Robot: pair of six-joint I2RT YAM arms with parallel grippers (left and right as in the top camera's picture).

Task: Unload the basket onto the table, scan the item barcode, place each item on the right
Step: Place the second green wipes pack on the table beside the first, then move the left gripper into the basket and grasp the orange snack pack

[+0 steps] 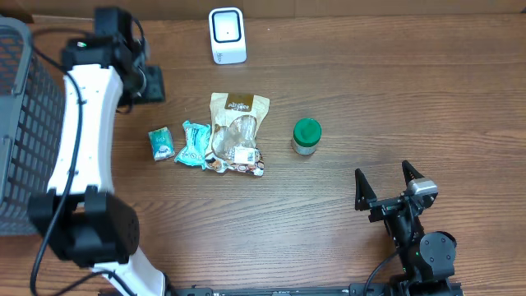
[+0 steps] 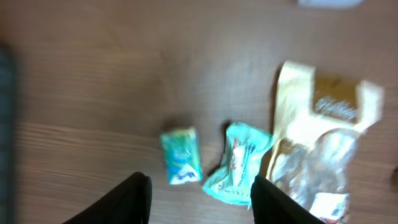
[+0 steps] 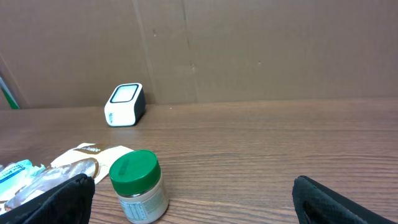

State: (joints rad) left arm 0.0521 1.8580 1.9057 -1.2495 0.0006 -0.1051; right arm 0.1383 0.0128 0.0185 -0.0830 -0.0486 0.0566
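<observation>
My left fingers (image 2: 134, 199) hang parted and empty above the table (image 2: 93, 93) near the small teal packet (image 2: 180, 155), my right fingers (image 3: 62, 199) wide and empty too, and closing off-centre could crumple its thin wrapper and hide the barcode.

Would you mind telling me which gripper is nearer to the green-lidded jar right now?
Right. The right gripper is below and to the right of the green-lidded jar in the overhead view; the left gripper is farther away, up-left beyond the snack bag.
</observation>
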